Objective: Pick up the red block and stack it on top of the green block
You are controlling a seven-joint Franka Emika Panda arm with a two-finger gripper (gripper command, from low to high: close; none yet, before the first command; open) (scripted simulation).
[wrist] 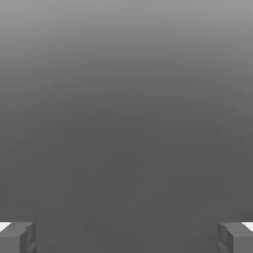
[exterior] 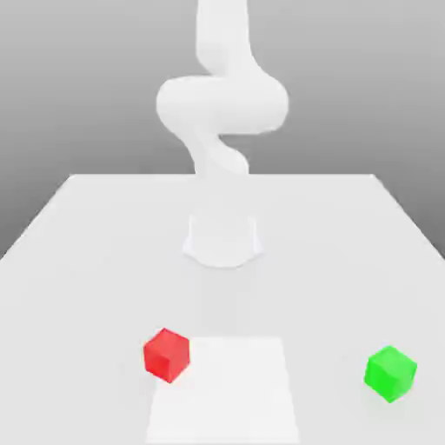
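Exterior view: matte red block [exterior: 166,355], green block [exterior: 389,373] well apart; fingers [wrist: 19,237] wide

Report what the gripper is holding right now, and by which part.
Nothing. The gripper is open and empty; the red block and green block sit apart on the table.

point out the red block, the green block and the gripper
red block [exterior: 166,355], exterior view, on its front corner edge
green block [exterior: 390,374], exterior view, middle of the cube
gripper [wrist: 126,237], hand view, midway between its open fingertips
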